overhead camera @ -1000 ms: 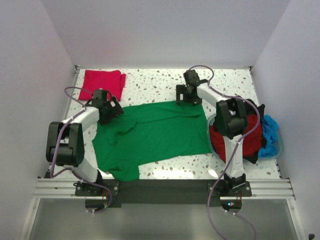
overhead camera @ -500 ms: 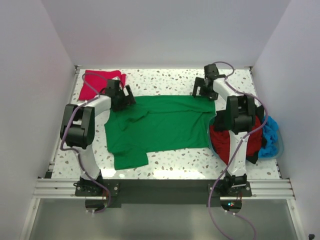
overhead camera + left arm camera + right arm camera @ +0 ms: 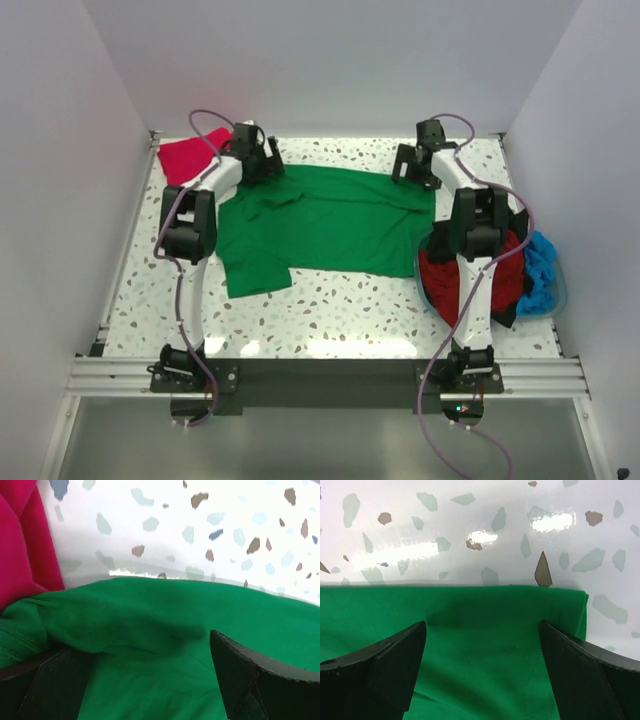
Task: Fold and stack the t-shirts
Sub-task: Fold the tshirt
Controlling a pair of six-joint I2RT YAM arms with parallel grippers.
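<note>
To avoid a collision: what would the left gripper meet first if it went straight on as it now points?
Probably the green t-shirt: its raised fold lies just ahead of the left gripper. Beyond it only bare table shows; the crimson t-shirt lies aside. Depth is unclear.

I'm looking into a robotics lab test cell: plain white panel walls box in a speckled terrazzo tabletop, and a slotted aluminium rail runs along its near edge.

Bright overhead light, glare on tabletop
</note>
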